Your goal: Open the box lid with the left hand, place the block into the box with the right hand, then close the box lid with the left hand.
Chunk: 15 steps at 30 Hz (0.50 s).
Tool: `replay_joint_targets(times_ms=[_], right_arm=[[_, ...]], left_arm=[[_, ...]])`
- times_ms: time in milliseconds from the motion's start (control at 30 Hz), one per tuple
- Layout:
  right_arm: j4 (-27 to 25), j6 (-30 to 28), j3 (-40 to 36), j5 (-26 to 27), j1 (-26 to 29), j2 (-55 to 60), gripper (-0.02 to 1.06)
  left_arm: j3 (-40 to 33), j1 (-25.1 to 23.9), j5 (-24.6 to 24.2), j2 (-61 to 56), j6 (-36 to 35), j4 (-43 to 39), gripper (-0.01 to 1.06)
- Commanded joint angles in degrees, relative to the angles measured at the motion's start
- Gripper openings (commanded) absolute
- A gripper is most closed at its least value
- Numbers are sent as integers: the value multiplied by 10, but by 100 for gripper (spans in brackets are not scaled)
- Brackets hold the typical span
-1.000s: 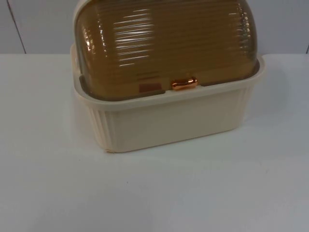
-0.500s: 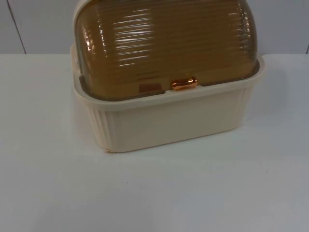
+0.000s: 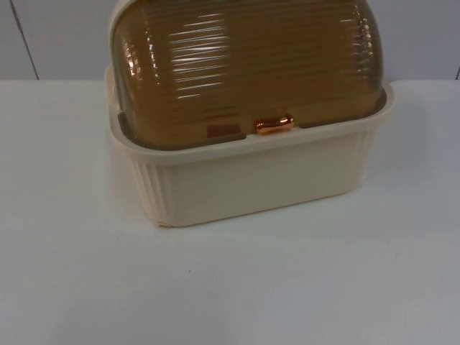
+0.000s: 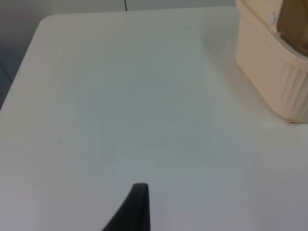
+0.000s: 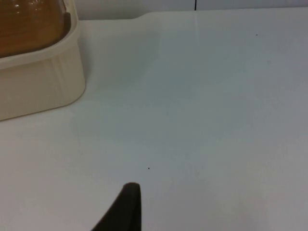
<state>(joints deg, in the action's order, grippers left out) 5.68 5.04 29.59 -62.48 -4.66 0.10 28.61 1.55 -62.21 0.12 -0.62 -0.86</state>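
**Lid shut, block inside, nothing moving**

Worktop (image 3: 230,287): white, bare in front of the box, runs back to the grey wall (image 3: 65,36).

Box (image 3: 251,180): cream, ribbed sides, sits at the back centre of the worktop. Unchanged over the last second, same spot, same pose.

Lid (image 3: 244,65): amber, ribbed, domed, down on the box rim. Closed as far as I can judge.

Handle (image 3: 274,124): copper knob at the lid's front edge, just above the rim.

Block (image 3: 223,130): small reddish shape seen through the lid, just beside the handle. I read that as the block already in the box.

Left claw (image 4: 137,207): over bare worktop, well apart from the box corner, waiting. One fingertip visible; can't tell if it's open or closed.

Right claw (image 5: 126,207): same story on the other side, waiting, state can't tell.

Judgement: all three steps look done. Nothing stands in the way.
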Motion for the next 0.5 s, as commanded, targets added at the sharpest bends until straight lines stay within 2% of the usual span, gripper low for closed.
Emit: replay_joint_targets(times_ms=[0, 133, 333, 467], right_arm=[[1, -14, -1, 7, -1, -1, 105], [1, -44, -1, 10, -1, -1, 105], [0, -44, -1, 10, -1, -1, 105], [0, -24, -1, 10, -1, -1, 105]], left_arm=[[-3, -3, 6, -1, 2, 5, 105], [-3, -3, 6, -1, 2, 5, 105], [-3, -3, 6, -1, 2, 5, 105], [-3, -3, 6, -1, 2, 5, 105]])
